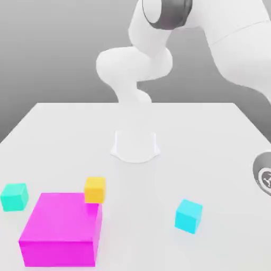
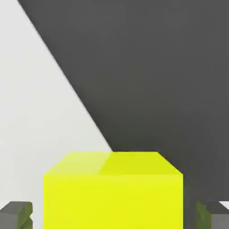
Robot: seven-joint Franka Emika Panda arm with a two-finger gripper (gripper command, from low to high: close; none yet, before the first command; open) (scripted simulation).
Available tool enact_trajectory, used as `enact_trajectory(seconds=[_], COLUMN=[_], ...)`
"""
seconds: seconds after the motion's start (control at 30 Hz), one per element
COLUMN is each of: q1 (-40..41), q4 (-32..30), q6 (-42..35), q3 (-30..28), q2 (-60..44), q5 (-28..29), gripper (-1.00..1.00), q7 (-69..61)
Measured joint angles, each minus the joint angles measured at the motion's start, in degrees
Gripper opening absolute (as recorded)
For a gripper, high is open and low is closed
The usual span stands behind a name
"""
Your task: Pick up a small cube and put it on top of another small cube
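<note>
arm (image 1: 159, 47): glossy white, fat rounded links | joint cap (image 1: 169, 13): dark grey dome | base (image 1: 135, 145): white round pedestal | fingers (image 2: 15, 214): grey, blocky

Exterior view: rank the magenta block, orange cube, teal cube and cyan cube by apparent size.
1. magenta block, clearly largest.
2. cyan cube and teal cube look about alike; not ranking them.
3. orange cube looks slightly smaller, but it sits on the back right corner of the magenta block, farther from the camera, so that is unsure.
</note>
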State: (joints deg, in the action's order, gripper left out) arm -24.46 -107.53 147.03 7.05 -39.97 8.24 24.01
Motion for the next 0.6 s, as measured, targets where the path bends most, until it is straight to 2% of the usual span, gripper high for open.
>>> enact_trajectory(seconds=[0.13, 0.27, 0.6], q1=[-0.1, 1.3, 14.5], q4=[-0.1, -2.2, -16.4], q6=[-0.2, -4.9, -2.5], q3=[0.0, 0.2, -10.5], q2=[0.3, 7.2, 19.6], q5=[-0.2, -1.5, -3.9], gripper=[-1.0, -1.0, -1.0], q7=[-0.2, -1.0, -3.0])
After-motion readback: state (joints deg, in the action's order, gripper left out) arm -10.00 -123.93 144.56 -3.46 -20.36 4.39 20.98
